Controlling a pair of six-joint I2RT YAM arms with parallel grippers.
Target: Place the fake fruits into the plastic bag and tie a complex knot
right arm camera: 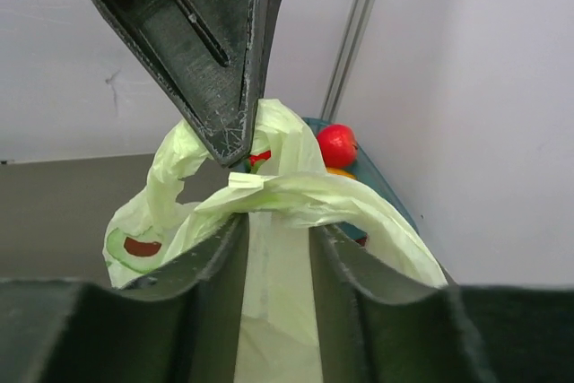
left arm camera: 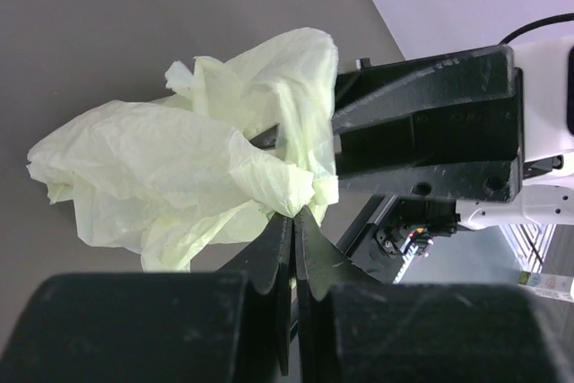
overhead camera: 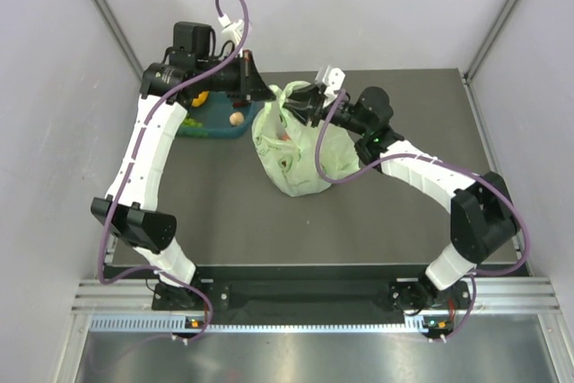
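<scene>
Left pincer point(left arm camera: 294, 215), right pincer point(right arm camera: 276, 226) — both tight on plastic bag point(overhead camera: 300, 163), teal basket point(overhead camera: 215, 129) behind

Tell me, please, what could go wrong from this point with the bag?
1. The left fingers pinch only a thin fold of the plastic bag; it may slip out or tear under a pull.
2. The right fingers sit close to them at the bag's top, so the two could collide.
3. A red fruit appears to lie in the teal basket; knotting now may leave it out.
</scene>
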